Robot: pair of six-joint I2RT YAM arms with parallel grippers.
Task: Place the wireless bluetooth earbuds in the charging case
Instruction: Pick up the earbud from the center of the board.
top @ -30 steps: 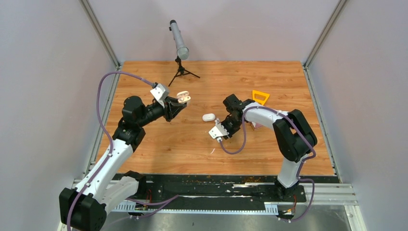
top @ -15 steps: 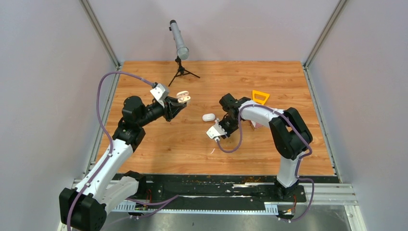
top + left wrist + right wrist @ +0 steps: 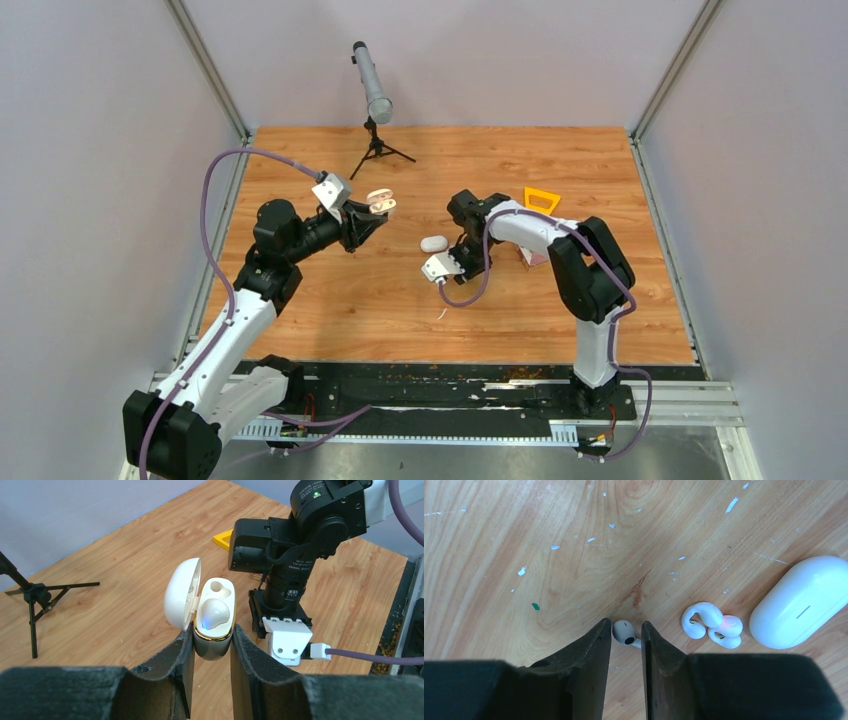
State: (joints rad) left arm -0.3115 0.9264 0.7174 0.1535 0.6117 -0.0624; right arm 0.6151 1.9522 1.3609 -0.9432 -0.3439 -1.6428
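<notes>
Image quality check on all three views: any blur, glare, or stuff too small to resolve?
Top external: even light, soft shadows, no glare; the earbud is too small to resolve. Left wrist: open case sharp with a blue LED glow; own fingers blurred up close. Right wrist: earbud and closed case crisp, near foreground soft.

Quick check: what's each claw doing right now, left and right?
Left claw: closed on the open charging case.
Right claw: nearly closed around an earbud; whether it grips cannot be told.
</notes>
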